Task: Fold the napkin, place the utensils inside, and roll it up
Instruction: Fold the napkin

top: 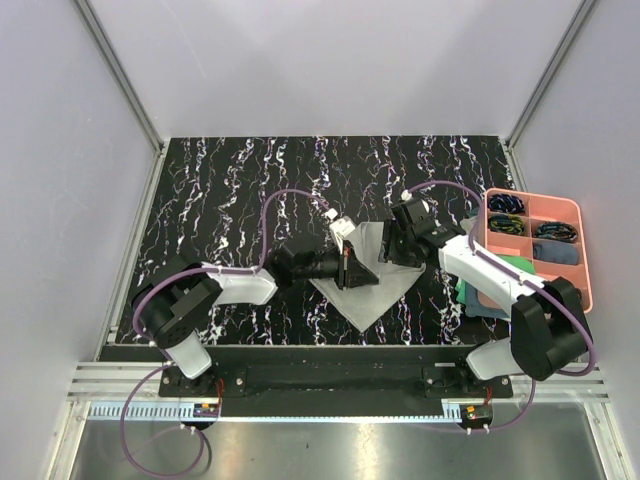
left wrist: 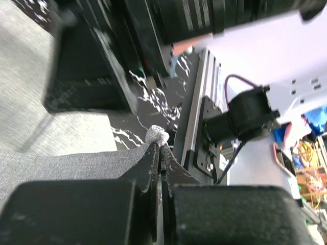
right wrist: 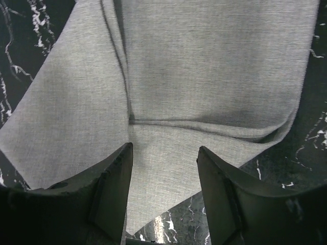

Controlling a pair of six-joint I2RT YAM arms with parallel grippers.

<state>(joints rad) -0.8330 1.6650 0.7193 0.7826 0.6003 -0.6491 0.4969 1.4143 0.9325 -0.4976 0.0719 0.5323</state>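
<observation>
The napkin (top: 372, 292), a light grey cloth, lies partly folded on the marbled table near the middle. My left gripper (top: 347, 262) is shut on one of its corners. In the left wrist view a small tuft of cloth pokes out past the fingertips (left wrist: 157, 135), and the rest of the napkin (left wrist: 61, 161) drapes off to the left. My right gripper (top: 400, 247) stands open just above the napkin's right part. In the right wrist view its fingers (right wrist: 120, 173) straddle a folded edge of the napkin (right wrist: 204, 66) with nothing between them. I cannot make out the utensils in any view.
A pink compartment tray (top: 585, 262) with small dark items stands at the right edge. Dark green and teal folded cloths (top: 482, 297) lie beside it under the right arm. Black marbled table (top: 230, 190) surrounds the napkin; white walls close in the back and sides.
</observation>
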